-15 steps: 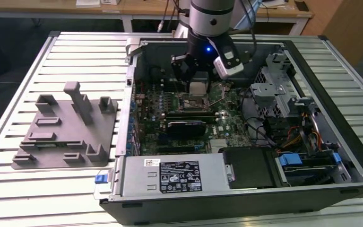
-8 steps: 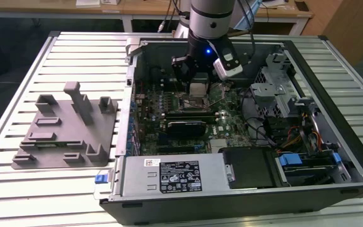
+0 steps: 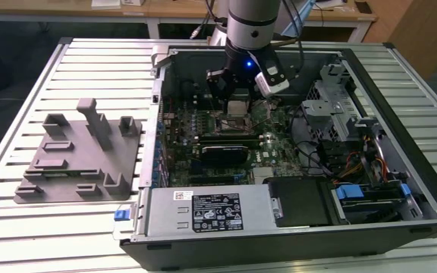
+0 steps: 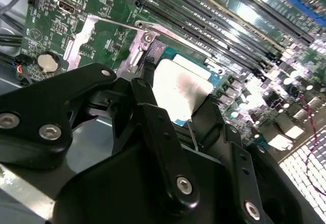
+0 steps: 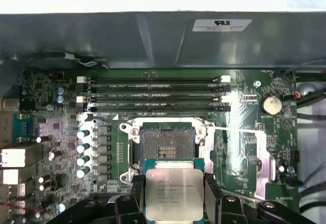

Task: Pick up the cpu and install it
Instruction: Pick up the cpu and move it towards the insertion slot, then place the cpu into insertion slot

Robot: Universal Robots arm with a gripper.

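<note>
Silver-topped, the cpu (image 3: 238,106) is clamped in my claw (image 3: 238,98) in the exterior view, held just over the motherboard (image 3: 279,122) toward the far end of the open computer case (image 3: 279,250). A grey holder tray (image 3: 82,153) lies well apart on the slatted surface (image 3: 52,227), at the exterior view's left.

In the second wrist view my black fingers (image 4: 153,107) press on two opposite edges of the cpu (image 4: 178,89), with memory slots (image 4: 214,15) beyond it.

In the first wrist view the cpu (image 5: 173,193) hangs between my fingers (image 5: 136,191), apart from the open socket (image 5: 167,142) and not yet seated.
</note>
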